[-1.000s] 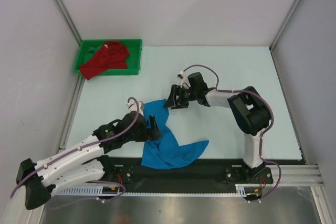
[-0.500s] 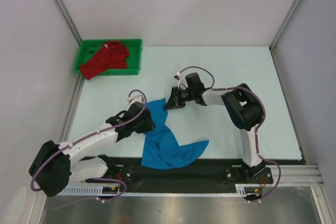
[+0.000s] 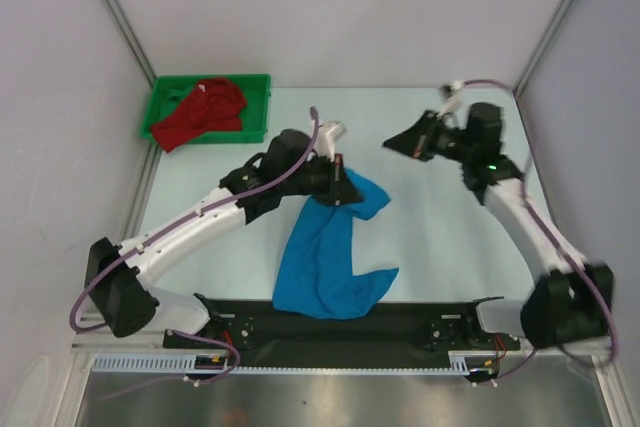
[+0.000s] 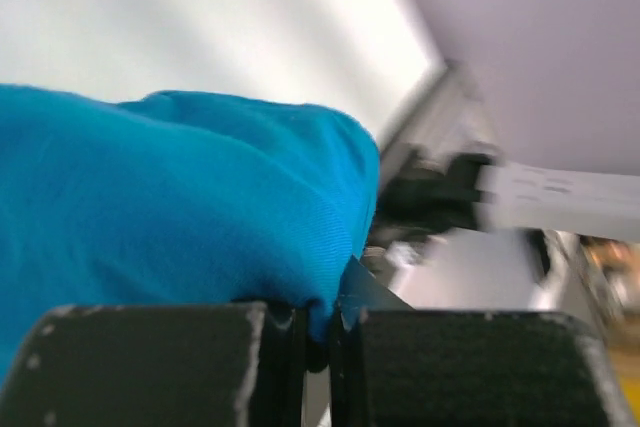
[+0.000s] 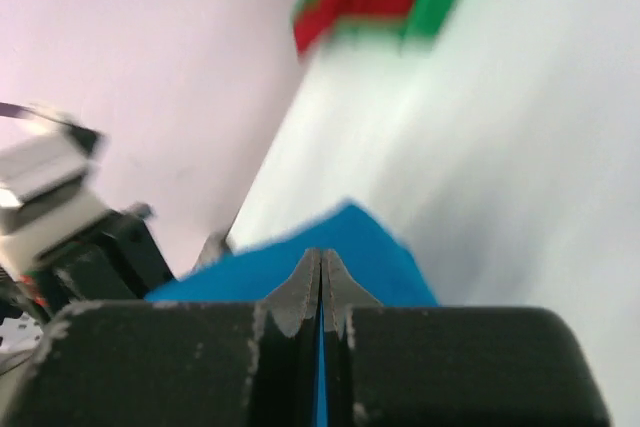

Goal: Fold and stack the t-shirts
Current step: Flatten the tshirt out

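The bright blue cloth t-shirt [image 3: 322, 265] lies crumpled on the near middle of the pale table [image 3: 450, 237], its far end pinched in the closed left tool [image 3: 345, 191]. The red cloth t-shirt [image 3: 205, 112] sits bunched in the green plastic tray [image 3: 258, 97] at the far left. The right tool [image 3: 389, 144], closed on nothing, hangs further right, apart from both.

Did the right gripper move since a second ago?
Yes. The right gripper has swung to the right and farther back, away from the green tray, and now sits clear of the blue shirt.
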Controlling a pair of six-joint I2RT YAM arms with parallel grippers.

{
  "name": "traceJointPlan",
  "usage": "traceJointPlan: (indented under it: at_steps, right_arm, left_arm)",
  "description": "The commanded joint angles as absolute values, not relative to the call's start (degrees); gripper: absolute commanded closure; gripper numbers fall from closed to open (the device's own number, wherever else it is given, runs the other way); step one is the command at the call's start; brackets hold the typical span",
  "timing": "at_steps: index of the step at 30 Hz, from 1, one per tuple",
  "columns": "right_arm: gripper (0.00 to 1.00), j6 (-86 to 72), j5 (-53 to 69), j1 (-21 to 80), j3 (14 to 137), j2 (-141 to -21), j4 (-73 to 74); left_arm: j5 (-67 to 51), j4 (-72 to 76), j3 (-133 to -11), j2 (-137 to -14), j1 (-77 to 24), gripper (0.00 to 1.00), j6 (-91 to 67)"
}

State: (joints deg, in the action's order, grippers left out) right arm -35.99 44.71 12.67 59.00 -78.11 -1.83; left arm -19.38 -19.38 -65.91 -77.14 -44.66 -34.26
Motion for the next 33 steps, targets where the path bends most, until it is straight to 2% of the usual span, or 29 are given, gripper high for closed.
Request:
traceJointPlan:
  at_steps: [1,4,6,9,12,13,14,16,18,19,21,22,25,30,33]
  right_arm:
    - [1.00,-28.49,40.35,6.35,64.06,-59.84,14.04]
    - [1.00,-26.99,39.03,-3.67,70.03,-50.14,22.04]
    - [1.00,-24.35,39.37,-9.56,77.93,-48.17,28.80]
    - [1.00,-21.01,38.68,-10.21,87.00,-48.69,37.34]
    - [1.00,-24.16,40.25,-9.76,83.96,-48.87,38.67]
    - [0.97,-25.30,41.04,-9.76,81.76,-48.26,37.89]
    - [0.85,-26.62,42.79,-9.76,78.52,-46.51,34.84]
    - [0.71,-30.05,44.55,-9.23,70.08,-45.09,32.01]
    - [0.62,-31.72,46.32,-8.18,64.20,-43.77,29.97]
    - [0.53,-31.99,46.06,-6.17,62.59,-43.51,30.06]
    - [0.43,-32.43,44.30,-3.44,59.26,-41.93,29.45]
    - [0.32,-30.78,42.64,-0.38,57.41,-41.31,30.14]
    - [0.16,-29.62,34.73,4.21,51.88,-38.06,31.12]
    - [0.13,-34.88,36.91,8.08,41.94,-38.23,16.73]
    - [0.19,-36.04,36.04,10.97,38.85,-39.55,10.03]
  left_arm:
    - [-34.35,-14.24,-78.35,-81.11,-50.52,1.00,-32.43]
    - [-39.80,-10.47,-84.70,-84.71,-55.19,1.00,-35.76]
    - [-41.83,-8.62,-87.00,-85.78,-57.56,1.00,-37.61]
    - [-42.80,-8.44,-90.08,-85.96,-58.62,1.00,-39.45]
    - [-40.88,-9.48,-91.49,-84.64,-58.54,1.00,-39.47]
    - [-38.61,-10.88,-92.63,-84.20,-58.36,1.00,-38.94]
    - [-34.41,-14.64,-93.25,-83.68,-57.49,1.00,-38.15]
    - [-31.21,-18.18,-93.87,-83.58,-55.82,1.00,-38.23]
    - [-32.34,-19.25,-91.60,-83.76,-52.04,1.00,-40.07]
    - [-33.21,-18.90,-90.36,-83.76,-50.73,1.00,-40.95]
    - [-36.38,-15.92,-87.64,-82.97,-47.73,1.00,-43.15]
    - [-36.82,-14.26,-85.28,-82.53,-47.03,1.00,-43.68]
    - [-37.09,-13.89,-83.15,-80.86,-45.53,1.00,-43.95]
    - [-37.62,-14.06,-81.57,-78.84,-44.74,1.00,-43.50]
    - [-37.62,-14.94,-81.30,-77.44,-44.30,1.00,-43.59]
